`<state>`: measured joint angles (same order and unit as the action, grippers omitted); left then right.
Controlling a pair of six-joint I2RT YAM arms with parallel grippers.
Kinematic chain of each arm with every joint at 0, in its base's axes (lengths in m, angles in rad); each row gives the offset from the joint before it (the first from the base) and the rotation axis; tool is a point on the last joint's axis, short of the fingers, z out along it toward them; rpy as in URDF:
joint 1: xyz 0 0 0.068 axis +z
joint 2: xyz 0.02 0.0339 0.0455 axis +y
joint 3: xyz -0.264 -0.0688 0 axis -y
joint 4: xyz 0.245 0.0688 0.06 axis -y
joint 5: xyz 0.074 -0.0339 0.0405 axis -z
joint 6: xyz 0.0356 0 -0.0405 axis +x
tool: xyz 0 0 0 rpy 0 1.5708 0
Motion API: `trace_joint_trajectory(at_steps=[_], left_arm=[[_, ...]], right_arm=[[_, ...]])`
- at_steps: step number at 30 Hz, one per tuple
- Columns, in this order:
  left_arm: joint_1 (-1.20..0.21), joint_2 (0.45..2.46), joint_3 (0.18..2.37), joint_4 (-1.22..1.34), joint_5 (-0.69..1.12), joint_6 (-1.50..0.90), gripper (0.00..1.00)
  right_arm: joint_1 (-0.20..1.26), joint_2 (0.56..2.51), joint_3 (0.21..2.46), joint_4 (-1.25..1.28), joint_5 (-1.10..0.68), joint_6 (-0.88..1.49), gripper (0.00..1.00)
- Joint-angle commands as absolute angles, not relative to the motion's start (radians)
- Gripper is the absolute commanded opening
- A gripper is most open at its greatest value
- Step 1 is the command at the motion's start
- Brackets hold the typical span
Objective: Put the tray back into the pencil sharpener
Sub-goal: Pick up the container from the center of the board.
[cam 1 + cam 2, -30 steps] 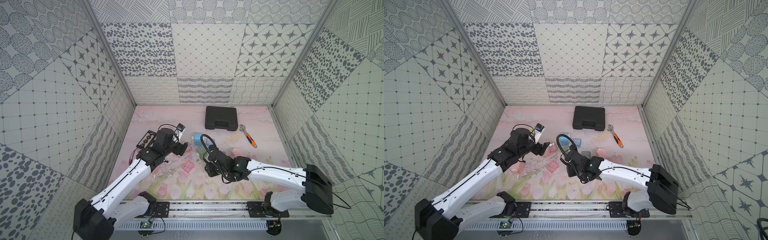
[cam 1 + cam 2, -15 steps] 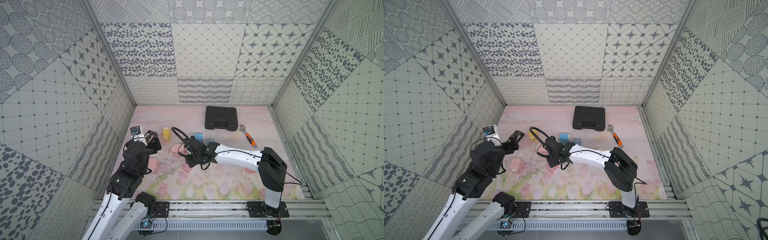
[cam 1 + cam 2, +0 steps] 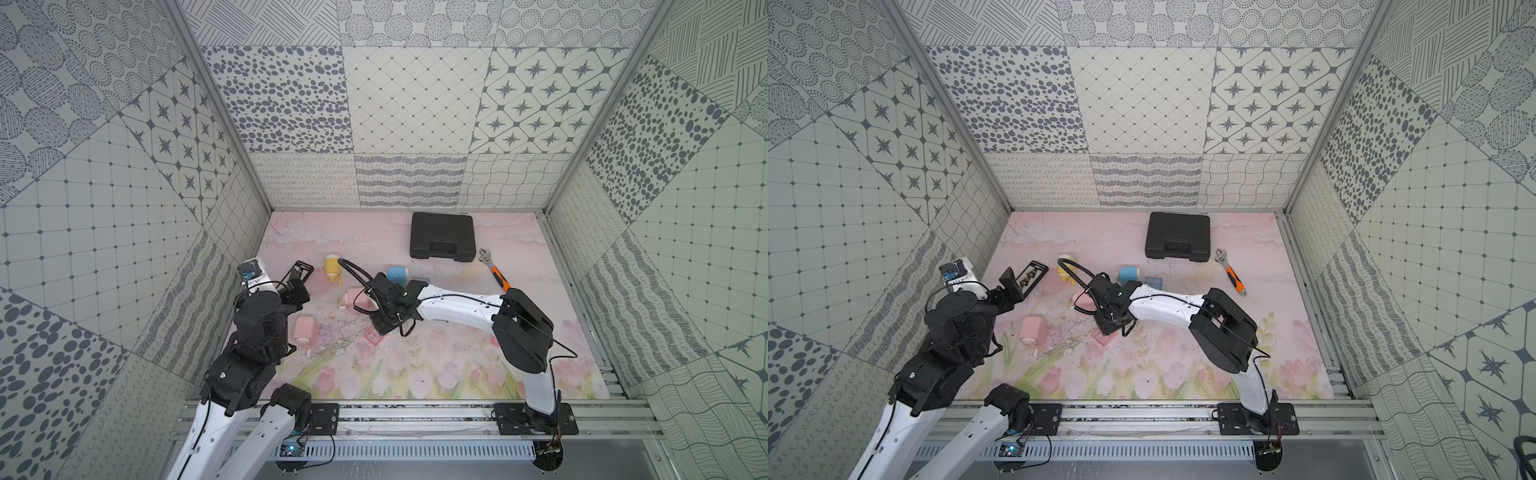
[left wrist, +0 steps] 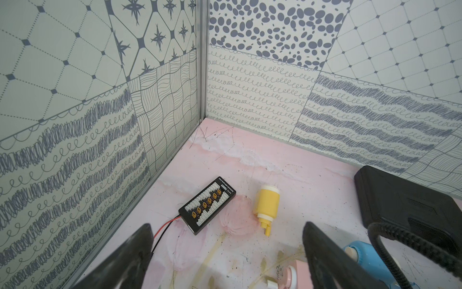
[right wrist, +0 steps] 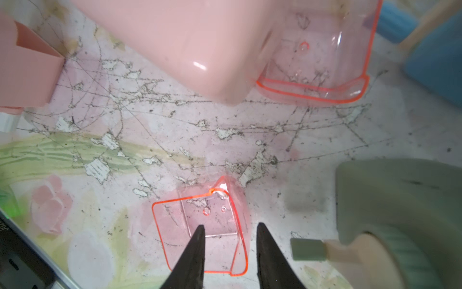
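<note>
We judged the largest hazard to be a mix-up between two rounded pink plastic pencil sharpeners. The first pink sharpener (image 3: pixel 305 330) lay on its side just beside the left arm (image 3: pixel 262 320). The second pink sharpener (image 5: pixel 175 37) already had a clear tray of its own (image 5: pixel 312 70) sitting partly out of it, so steering there would find no room. We could not tell which way the first one's slot faced.

The loose tray (image 5: pixel 200 225), small and of clear pink plastic with an orange-red rim, lay flat on the worn floral mat (image 3: pixel 415 374), apart from both sharpeners. It looked thin and slick to us. A pinch on a single wall could let it twist, tip or skid away on lifting, and a tilted tray would likely jam at the slot.

The right arm (image 3: pixel 457 299) stretched low across the mat with its wrist bent downward. The left arm stood folded up by the side wall. The right gripper (image 5: pixel 230 227) hovered over the loose tray, its jaws a narrow gap apart, straddling one side wall and not yet clamped. The left gripper (image 4: pixel 227 225) was raised and empty, jaws spread wide, aimed toward the far corner.
</note>
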<state>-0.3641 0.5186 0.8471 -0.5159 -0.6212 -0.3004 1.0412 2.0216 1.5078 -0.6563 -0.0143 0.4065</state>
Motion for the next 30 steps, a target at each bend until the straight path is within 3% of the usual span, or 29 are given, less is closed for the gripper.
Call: trace_joint_trajectory(at_steps=[1, 18, 25, 30], left_arm=[[-0.355, 0.500, 0.866, -0.576, -0.658, -0.350, 0.93], [-0.356, 0.486, 0.878, -0.604, -0.624, -0.398, 0.91], [-0.355, 0.498, 0.890, -0.578, -0.621, -0.379, 0.91], [-0.356, 0.554, 0.903, -0.494, -0.606, -0.292, 0.91]], right_arm=[[1.051, 2.052, 1.552, -0.661, -0.003, 0.385, 0.33], [1.057, 2.080, 1.544, -0.666, 0.075, 0.380, 0.18], [1.067, 2.020, 1.508, -0.638, 0.071, 0.395, 0.05], [1.090, 1.895, 1.437, -0.612, 0.074, 0.450, 0.04]])
